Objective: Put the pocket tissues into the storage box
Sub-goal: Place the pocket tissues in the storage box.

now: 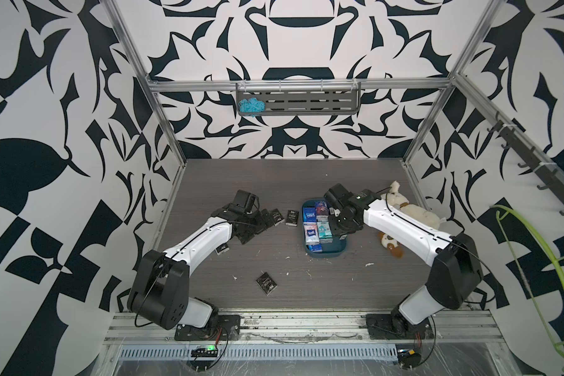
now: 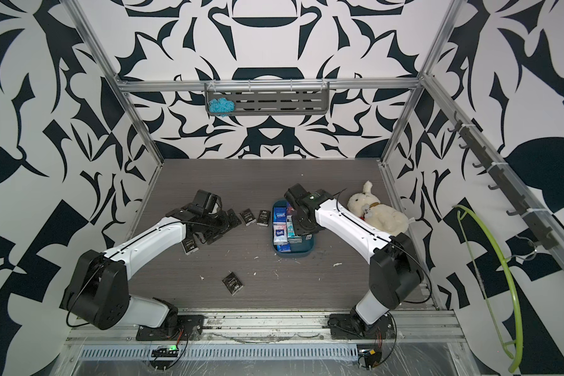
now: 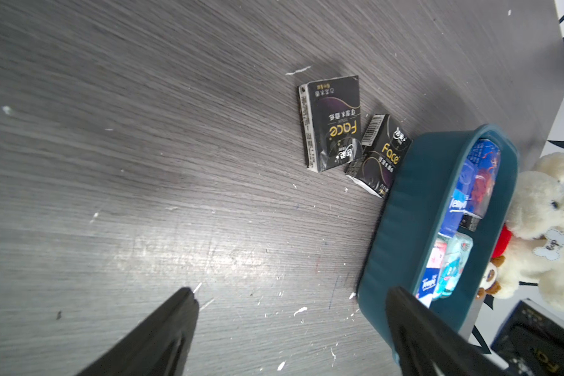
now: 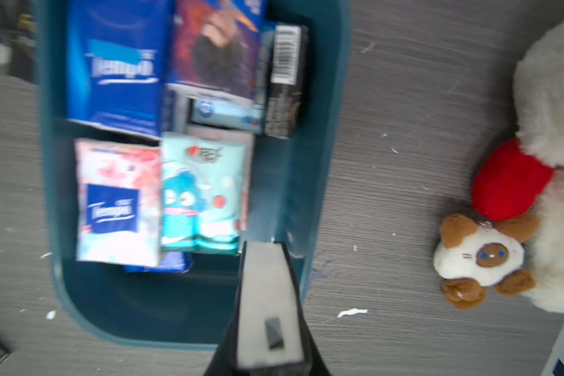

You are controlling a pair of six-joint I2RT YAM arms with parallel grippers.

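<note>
The left fingers are spread wide above the table; the right fingers, over the storage box, are nearly closed, most likely on something.

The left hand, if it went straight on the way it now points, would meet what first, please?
Probably the bare table, just short of the black Face tissue packets; depth is unclear.
</note>
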